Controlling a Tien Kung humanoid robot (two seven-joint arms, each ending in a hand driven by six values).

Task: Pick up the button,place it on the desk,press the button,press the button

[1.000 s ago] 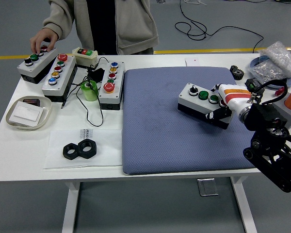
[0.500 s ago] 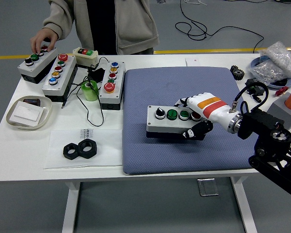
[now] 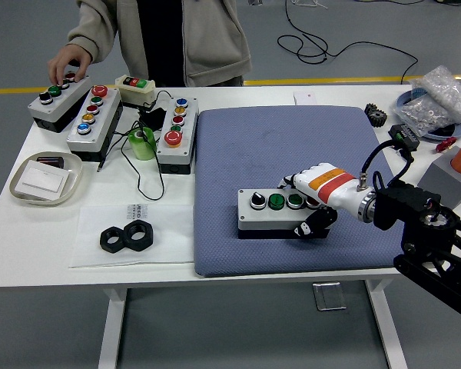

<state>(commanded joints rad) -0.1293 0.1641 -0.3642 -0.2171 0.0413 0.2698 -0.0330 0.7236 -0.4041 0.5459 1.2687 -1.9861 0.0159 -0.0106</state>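
Observation:
A grey button box (image 3: 270,215) with a black selector knob, two green buttons and a partly hidden red one lies on the blue-grey mat (image 3: 292,146), near its front edge. My right hand (image 3: 311,206), white with an orange band, is shut on the box's right end, fingers over the top and thumb on the front face. The left arm is out of view.
Three more button boxes (image 3: 92,117) and a small yellow one (image 3: 140,86) stand at the far left; a person's hand (image 3: 67,63) rests on the leftmost. A green tape roll (image 3: 141,143), a tray (image 3: 44,178), black nuts (image 3: 127,237) and a grey block with an orange cap (image 3: 455,173) are nearby.
My right hand carried the button box from the mat's right side leftward and down; the box has gone from tilted in the air to lying flat on the mat.

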